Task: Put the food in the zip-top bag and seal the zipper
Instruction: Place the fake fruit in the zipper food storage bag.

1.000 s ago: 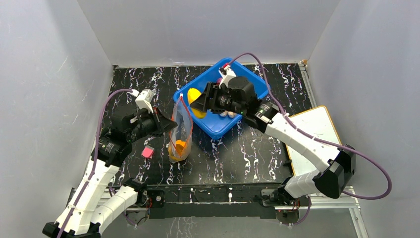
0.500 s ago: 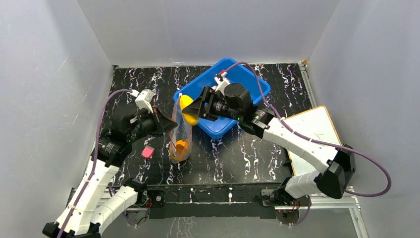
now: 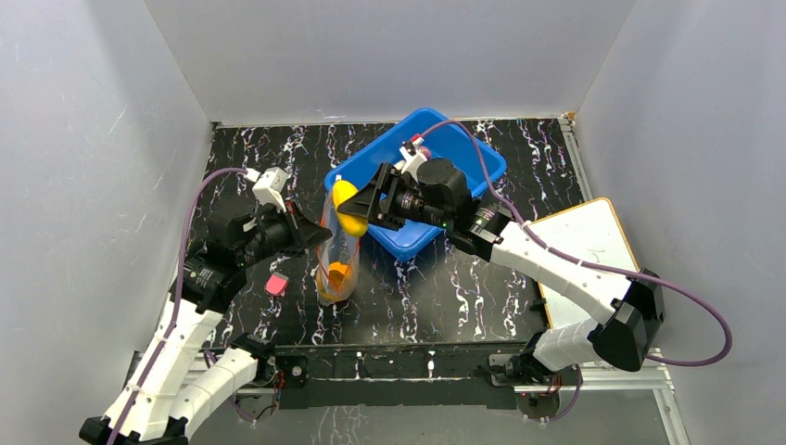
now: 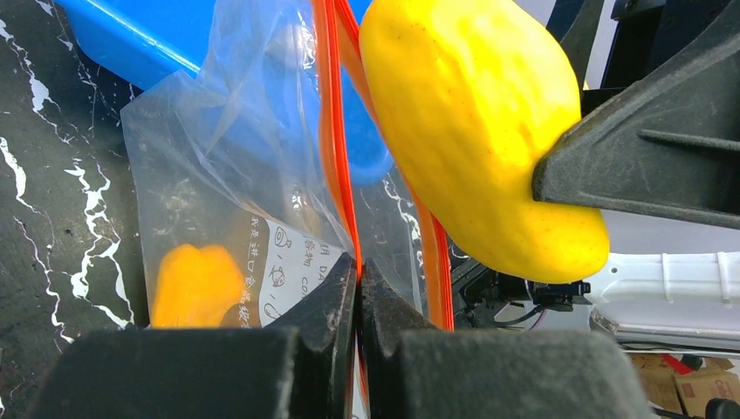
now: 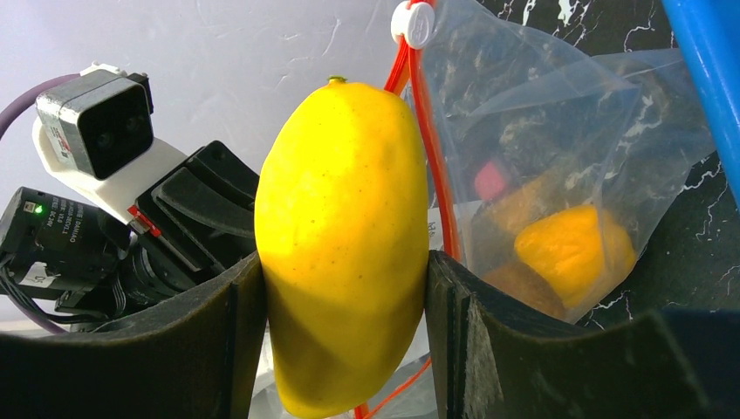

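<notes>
Glossy, crinkly plastic zip-top bag [image 4: 201, 157] — matt, faintly pitted yellow fruit [image 5: 345, 244].

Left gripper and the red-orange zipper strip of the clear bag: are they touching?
Touching. The left wrist view shows the left gripper shut on the zipper strip, which runs down into the seam between its closed fingertips, with no gap.

Marbled table [image 3: 463, 287]: blue bin [image 3: 408, 245], zip-top bag [image 3: 336, 264], pink block [image 3: 275, 284]

Your left arm reaches forward and inward, and your left tool [image 3: 313, 235] is pinched tight on the bag [image 3: 339, 252] at its rim. Your right arm stretches forward and to the left, wrist roughly level, with your right tool [image 3: 360, 206] clamped around the yellow fruit [image 3: 347, 197].
</notes>
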Robot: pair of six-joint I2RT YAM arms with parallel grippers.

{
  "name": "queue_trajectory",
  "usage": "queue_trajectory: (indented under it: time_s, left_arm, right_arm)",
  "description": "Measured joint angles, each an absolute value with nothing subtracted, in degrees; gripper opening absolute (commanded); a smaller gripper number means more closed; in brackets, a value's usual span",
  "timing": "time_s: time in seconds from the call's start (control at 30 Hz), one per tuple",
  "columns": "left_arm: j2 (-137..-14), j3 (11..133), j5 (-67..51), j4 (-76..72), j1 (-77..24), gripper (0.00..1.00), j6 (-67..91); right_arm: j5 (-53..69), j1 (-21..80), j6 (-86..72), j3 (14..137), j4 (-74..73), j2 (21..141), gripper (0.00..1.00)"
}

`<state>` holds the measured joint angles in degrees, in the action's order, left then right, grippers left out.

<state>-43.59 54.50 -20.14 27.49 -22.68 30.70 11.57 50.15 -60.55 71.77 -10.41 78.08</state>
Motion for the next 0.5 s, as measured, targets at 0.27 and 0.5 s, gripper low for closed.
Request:
queue_trajectory:
  time_s: [0.27,0.5]
  left_arm:
    - [-43.44,54.22,-20.43,27.33,-22.68,0.00,31.40]
    - [-42.65,53.56,-20.40,27.42,-22.68,0.00,32.03]
  right_arm:
    - [12.38,50.39,-61.14,71.77,-11.57,79.00,0.53]
    - [11.79,50.70,-59.18,72.27,-16.71,80.77,0.54]
